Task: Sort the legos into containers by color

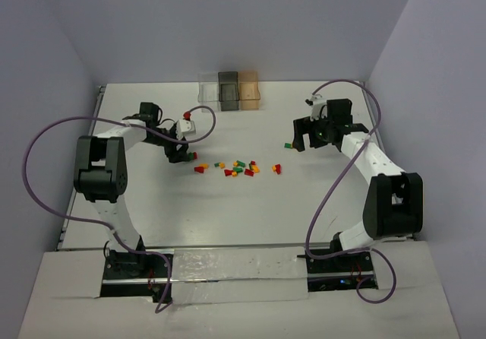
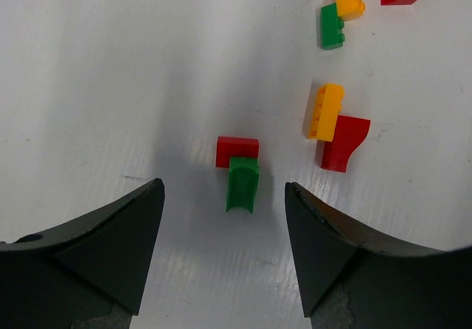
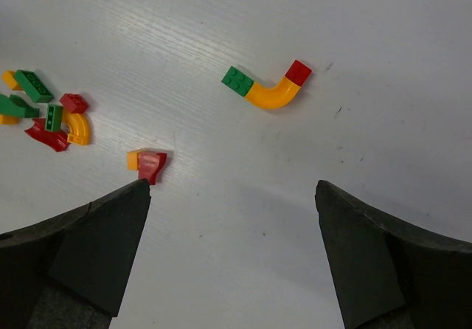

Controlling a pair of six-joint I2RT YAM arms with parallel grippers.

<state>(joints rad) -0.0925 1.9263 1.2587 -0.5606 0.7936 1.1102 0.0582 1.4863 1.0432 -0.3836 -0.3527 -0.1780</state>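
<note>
Legos (image 1: 238,169) scattered on table (image 1: 228,217), containers (image 1: 228,90) behind

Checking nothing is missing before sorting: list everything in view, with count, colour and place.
legos: about twenty, red, green and orange-yellow, scattered mid-table, some joined.
containers: three, clear, dark grey and orange-tinted, in a row at the table's far edge.
table: one, white, under everything.
cables: two, purple, one looping from each arm.
left gripper: one, black, open, fingers either side of a red-and-green pair.
right gripper: one, black, open, over the table near a green-orange-red curved piece.
</note>
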